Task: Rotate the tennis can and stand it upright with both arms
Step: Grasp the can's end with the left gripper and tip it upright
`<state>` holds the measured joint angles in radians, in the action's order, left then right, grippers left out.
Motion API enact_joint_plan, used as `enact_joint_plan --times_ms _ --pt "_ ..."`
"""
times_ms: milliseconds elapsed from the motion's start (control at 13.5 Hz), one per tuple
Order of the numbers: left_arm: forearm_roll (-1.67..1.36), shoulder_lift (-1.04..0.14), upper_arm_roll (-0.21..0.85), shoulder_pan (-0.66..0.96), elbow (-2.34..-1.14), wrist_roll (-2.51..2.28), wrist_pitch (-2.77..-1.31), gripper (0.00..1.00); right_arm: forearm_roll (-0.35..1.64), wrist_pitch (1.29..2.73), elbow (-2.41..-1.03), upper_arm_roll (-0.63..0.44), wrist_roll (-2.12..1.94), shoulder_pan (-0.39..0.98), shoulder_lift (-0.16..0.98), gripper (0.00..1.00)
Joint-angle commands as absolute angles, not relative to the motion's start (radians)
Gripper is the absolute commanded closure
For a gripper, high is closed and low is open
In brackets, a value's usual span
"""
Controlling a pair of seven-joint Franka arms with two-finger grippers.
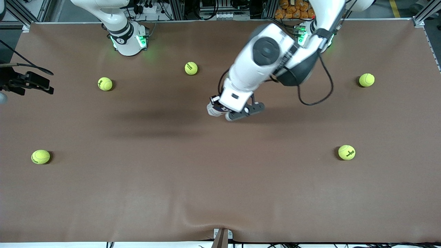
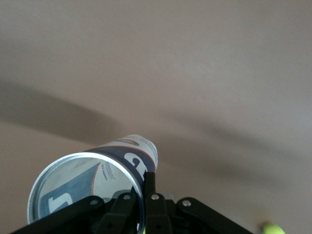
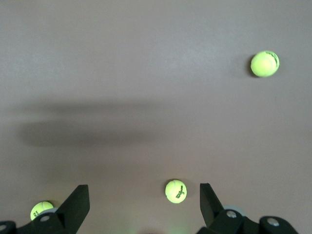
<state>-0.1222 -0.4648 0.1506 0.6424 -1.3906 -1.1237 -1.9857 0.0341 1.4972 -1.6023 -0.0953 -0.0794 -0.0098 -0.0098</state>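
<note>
The tennis can [image 1: 214,109], white with a dark blue band, shows only partly under the left arm's hand over the middle of the table. In the left wrist view the tennis can [image 2: 122,158] has its silver-rimmed open mouth toward the camera and points away, tilted. My left gripper [image 1: 230,115] [image 2: 144,189] is shut on the can's rim, with one finger [image 2: 151,181] outside the wall. My right gripper [image 3: 144,204] is partly out of the front view. It hangs open high over the table with nothing between its fingers.
Several yellow-green tennis balls lie scattered on the brown table [image 1: 220,193]: one [image 1: 191,68] near the bases, one [image 1: 105,83] toward the right arm's end, one [image 1: 366,80] toward the left arm's end. The right gripper [image 1: 27,82] juts in at the edge.
</note>
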Motion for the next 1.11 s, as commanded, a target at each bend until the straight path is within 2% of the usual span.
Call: enact_joint_plan --times_ms 0,148,371,1039 --pt "0.030 -0.520 0.133 0.716 -1.325 -1.277 -1.948 1.00 0.051 1.454 -1.566 -0.123 -0.015 0.008 -0.032 0.00" --pt "0.142 -0.534 0.133 0.755 -1.318 -1.290 -1.890 1.00 0.049 1.454 -1.554 -0.123 -0.015 0.006 -0.032 0.00" --pt "0.172 -0.586 0.133 0.787 -1.279 -1.433 -1.896 1.00 0.040 1.460 -1.552 -0.123 -0.018 0.006 -0.025 0.00" --pt "0.209 -0.635 0.133 0.813 -1.284 -1.445 -1.890 1.00 0.046 1.465 -1.559 -0.121 -0.029 -0.023 -0.011 0.00"
